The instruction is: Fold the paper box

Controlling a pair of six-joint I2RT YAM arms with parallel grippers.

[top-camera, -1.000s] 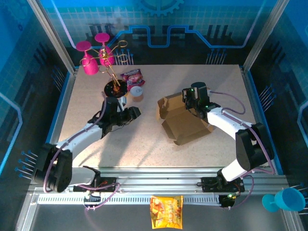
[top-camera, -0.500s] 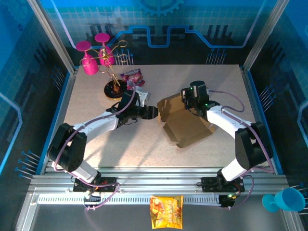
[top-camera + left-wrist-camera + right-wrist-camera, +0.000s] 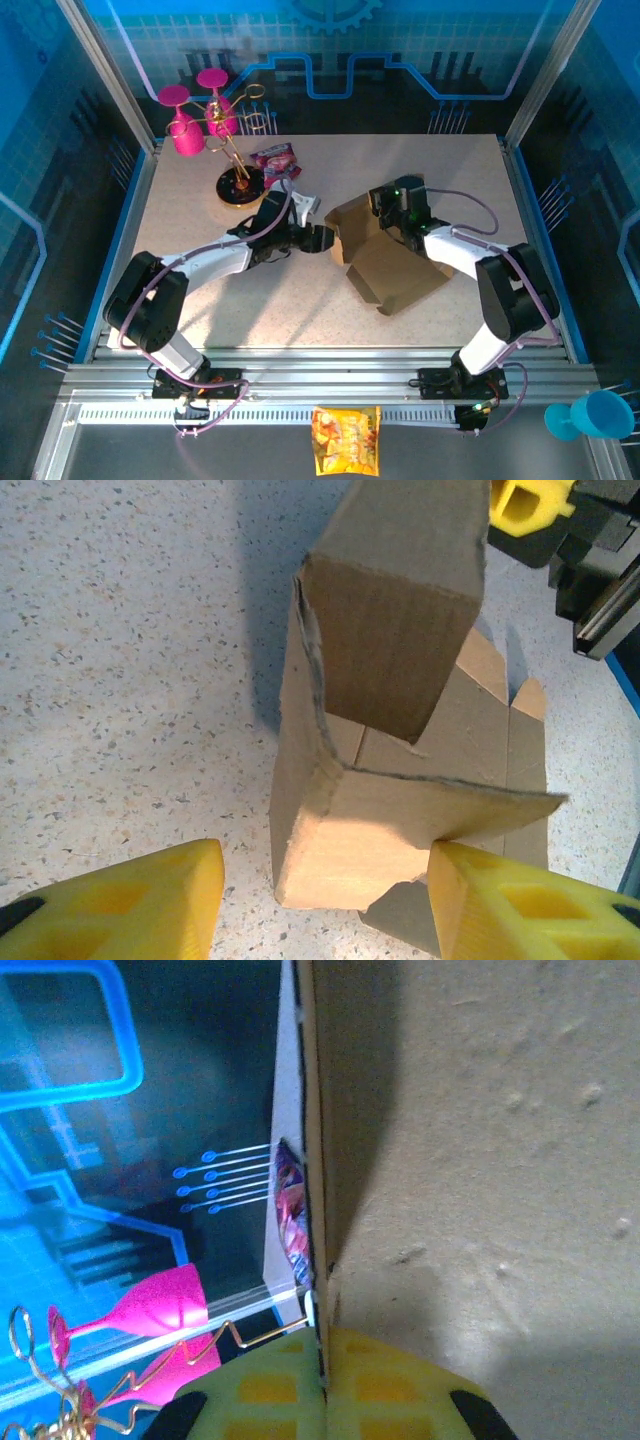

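Gripping side: the right gripper (image 3: 384,205) is pinched tight on an upright flap of the paper box (image 3: 395,265). In the right wrist view its yellow fingers (image 3: 390,1395) meet on the thin cardboard edge, and the flap's brown face runs up from them.
Left side: the left gripper (image 3: 322,238) stands spread and holds nothing. In the left wrist view its two yellow fingertips (image 3: 120,900) sit either side of the box's near corner. The left one is clear of the cardboard. The other is just beside a jutting flap edge, and I cannot tell whether it touches.
Box place: on the table (image 3: 200,300), right of centre, between the two grippers.
Box shape: partly formed, with the walls at its left end raised and the rest lying flat toward the near right corner.
Box inside: bare brown cardboard, with one flap leaning in over the raised corner.
Back left corner: a gold wire rack (image 3: 240,170) carries two pink glasses (image 3: 187,135), hung bowl down.
Back edge: a pink packet (image 3: 275,158) lies on the table just right of the rack's base.
Near edge: an orange-yellow packet (image 3: 346,440) lies on the frame in front of the table, off its surface.
Near right corner: a blue cup (image 3: 590,415) sits beyond the table; its inside cannot be made out.
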